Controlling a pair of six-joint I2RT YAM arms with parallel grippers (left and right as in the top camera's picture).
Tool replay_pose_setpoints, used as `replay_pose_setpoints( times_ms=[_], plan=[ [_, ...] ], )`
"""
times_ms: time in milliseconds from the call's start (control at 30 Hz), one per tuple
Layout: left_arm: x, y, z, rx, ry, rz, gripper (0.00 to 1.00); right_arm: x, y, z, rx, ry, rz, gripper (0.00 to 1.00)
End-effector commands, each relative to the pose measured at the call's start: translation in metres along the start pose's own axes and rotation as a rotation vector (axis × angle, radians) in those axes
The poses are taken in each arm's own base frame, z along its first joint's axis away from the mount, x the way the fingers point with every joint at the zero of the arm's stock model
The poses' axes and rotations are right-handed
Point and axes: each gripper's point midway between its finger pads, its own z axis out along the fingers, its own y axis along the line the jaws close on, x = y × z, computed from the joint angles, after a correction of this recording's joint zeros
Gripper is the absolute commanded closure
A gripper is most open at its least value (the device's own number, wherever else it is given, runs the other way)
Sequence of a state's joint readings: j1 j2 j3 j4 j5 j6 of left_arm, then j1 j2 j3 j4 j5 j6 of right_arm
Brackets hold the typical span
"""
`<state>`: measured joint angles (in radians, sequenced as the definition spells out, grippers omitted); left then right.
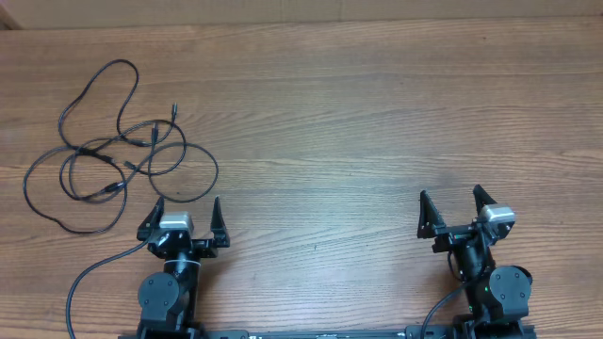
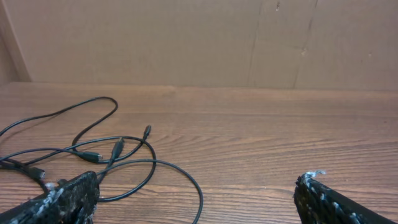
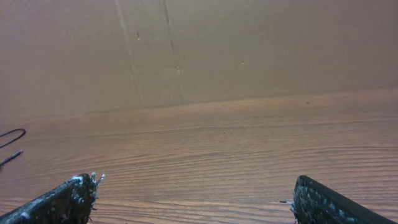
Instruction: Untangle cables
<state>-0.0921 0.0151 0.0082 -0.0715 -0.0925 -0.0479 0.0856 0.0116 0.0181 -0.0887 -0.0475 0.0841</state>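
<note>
Nearest the lens: black two-finger left gripper [image 1: 187, 202], fingers spread wide, nothing between them. Black two-finger right gripper [image 1: 450, 194]: likewise spread wide, empty. Both are at the near edge of the brown wood-grain table [image 1: 358, 122]. The thin black cables with small plug ends [image 1: 141, 138] lie in a loose tangle of overlapping loops on the table's left side, just ahead of the left gripper, untouched and well apart from the right gripper. A brown cardboard wall [image 2: 186, 37] stands behind the table.

Wood table [image 1: 377, 113]: cables [image 1: 113, 151] (tangled) lying flat.
</note>
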Motion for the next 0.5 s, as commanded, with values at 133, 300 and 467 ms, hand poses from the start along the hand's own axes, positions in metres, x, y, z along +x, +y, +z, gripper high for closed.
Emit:
replay_pose_setpoints(
  times_ms=[133, 300, 467],
  plan=[
    [-0.0008, -0.0029, -0.0005, 0.014, -0.008, 0.022, 0.00, 0.0012, 0.0007, 0.0002, -0.003, -0.006, -0.007, 0.00],
    [-0.0008, -0.0029, -0.0005, 0.014, -0.008, 0.022, 0.01, 0.0012, 0.0007, 0.0002, -0.003, -0.006, -0.007, 0.00],
    [-0.0008, -0.0029, -0.0005, 0.014, -0.008, 0.022, 0.00, 0.0012, 0.0007, 0.0002, -0.003, -0.006, -0.007, 0.00]
  ],
)
